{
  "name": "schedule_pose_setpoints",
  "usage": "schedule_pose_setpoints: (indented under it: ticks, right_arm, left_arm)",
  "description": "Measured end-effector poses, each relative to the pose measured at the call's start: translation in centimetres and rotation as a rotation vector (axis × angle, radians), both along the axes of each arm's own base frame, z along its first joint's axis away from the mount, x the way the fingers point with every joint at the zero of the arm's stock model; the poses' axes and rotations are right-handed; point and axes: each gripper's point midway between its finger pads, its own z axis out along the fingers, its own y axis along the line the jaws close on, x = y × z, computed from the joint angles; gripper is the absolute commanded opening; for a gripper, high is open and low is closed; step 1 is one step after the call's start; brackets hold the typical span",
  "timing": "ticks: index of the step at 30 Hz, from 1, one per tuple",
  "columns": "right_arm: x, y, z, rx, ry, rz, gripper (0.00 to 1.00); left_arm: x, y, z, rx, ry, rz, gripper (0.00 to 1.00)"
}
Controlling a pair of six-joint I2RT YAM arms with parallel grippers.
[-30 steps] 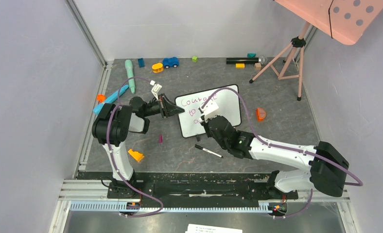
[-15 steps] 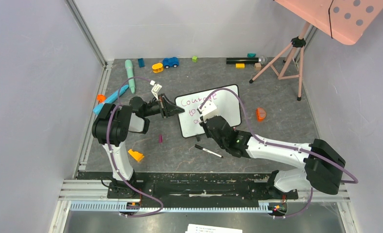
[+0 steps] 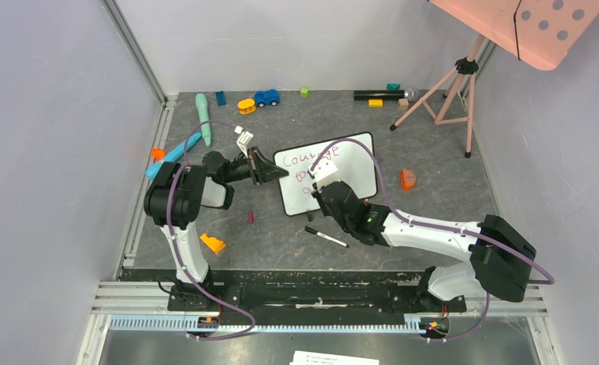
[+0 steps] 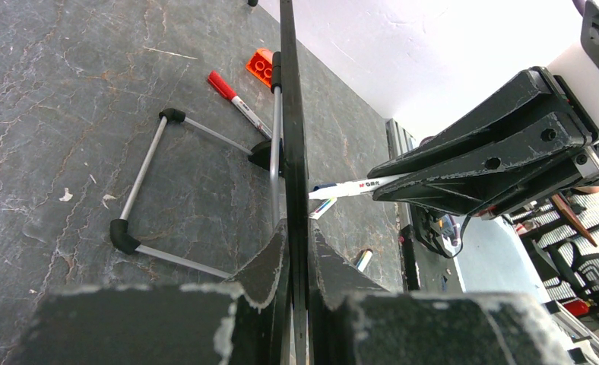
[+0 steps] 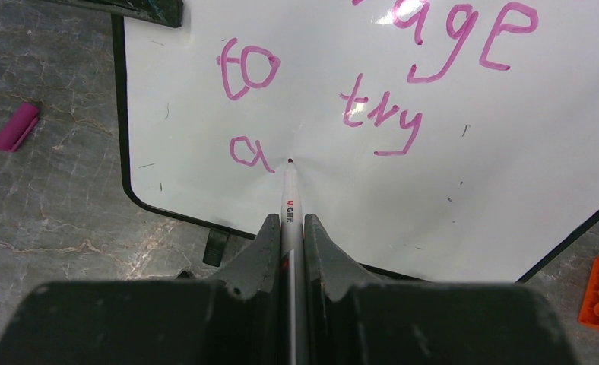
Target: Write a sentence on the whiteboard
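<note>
The whiteboard (image 3: 357,173) lies tilted on the dark table, white with a thin black frame. My left gripper (image 3: 277,173) is shut on its left edge, and in the left wrist view the board's edge (image 4: 293,137) runs straight between my left gripper's (image 4: 296,228) jaws. My right gripper (image 5: 289,220) is shut on a white marker (image 5: 289,194). Its tip touches the board (image 5: 464,182) just right of a pink "a". The sentence (image 5: 380,114) reads "…age", "to try", "a" in this view. From above, my right gripper (image 3: 318,192) covers the lower lines.
A black marker (image 3: 327,237) lies just in front of the board, a pink cap (image 3: 251,217) to its left, an orange brick (image 3: 212,243) nearer. An orange piece (image 3: 407,179) sits right of the board. A pink tripod stand (image 3: 448,84) and small toys (image 3: 266,97) line the back.
My right arm has shifted slightly to the left with the marker. The left gripper and the board have stayed put.
</note>
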Motion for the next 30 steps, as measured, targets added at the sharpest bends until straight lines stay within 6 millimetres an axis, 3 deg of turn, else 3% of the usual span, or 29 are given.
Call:
schedule_pose_setpoints:
  ticks: [9,30]
  right_arm:
    - [0.35,-0.21,-0.66,-0.022,0.007,-0.007,0.0]
    - [0.6,0.45,-0.1,-0.015,-0.002,0.011,0.0]
  left_arm:
    - [0.01,0.0,0.0,0.0,0.0,0.0,0.02]
    - [0.01,0.0,0.0,0.0,0.0,0.0,0.02]
